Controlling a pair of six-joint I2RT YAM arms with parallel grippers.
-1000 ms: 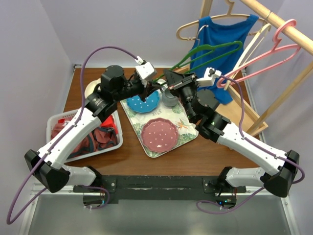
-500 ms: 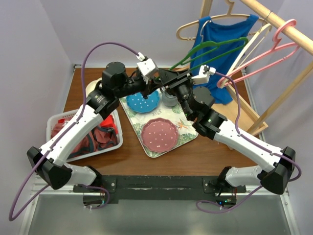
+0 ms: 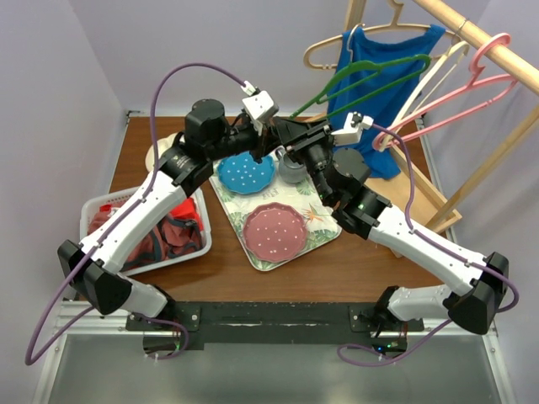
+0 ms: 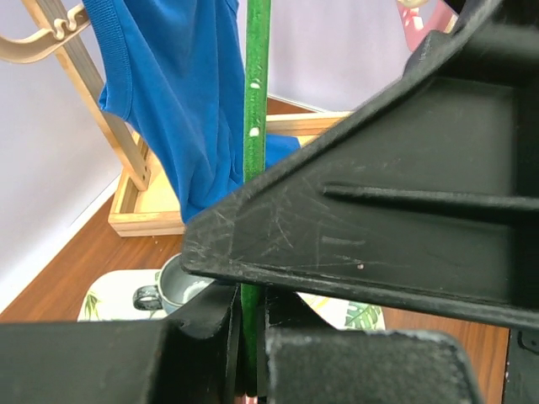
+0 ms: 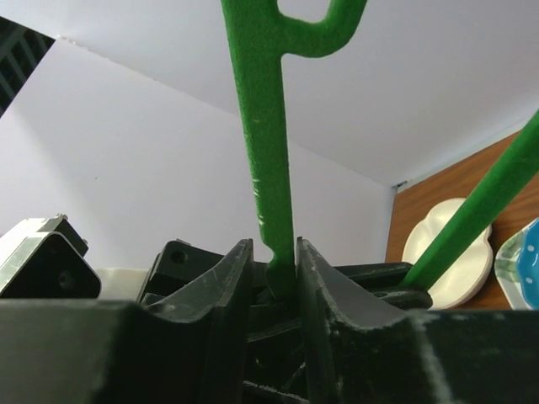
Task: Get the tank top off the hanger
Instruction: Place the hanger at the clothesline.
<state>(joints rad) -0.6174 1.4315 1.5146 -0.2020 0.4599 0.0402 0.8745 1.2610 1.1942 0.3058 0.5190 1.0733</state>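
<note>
Lilac walls close in a brown wooden table, with a wooden clothes rail crossing the far right corner. The blue tank top hangs there at the back. In the left wrist view its strap sits over a beige hanger, well apart from both sets of fingers.

What the fingers hold is a green hanger, which slants down from in front of the tank top toward the middle of the table. The right gripper has its fingers slightly open around one green bar. The left gripper pinches the same hanger just beside it, with the bar running up out of the narrow slot between its fingers. From above, the two grippers nearly touch over the tray.

Much is hidden. The right gripper's black body fills much of the left wrist view. The left arm covers part of a white scalloped plate. Whether the green hanger touches the tank top cannot be told.

Four hangers can be made out: beige, green, one cream and one pink. There are three plates: the white one, plus a blue dotted plate and a pink dotted plate on the tray. One grey mug stands on the tray too. One white basket of red clothes sits at the left.
</note>
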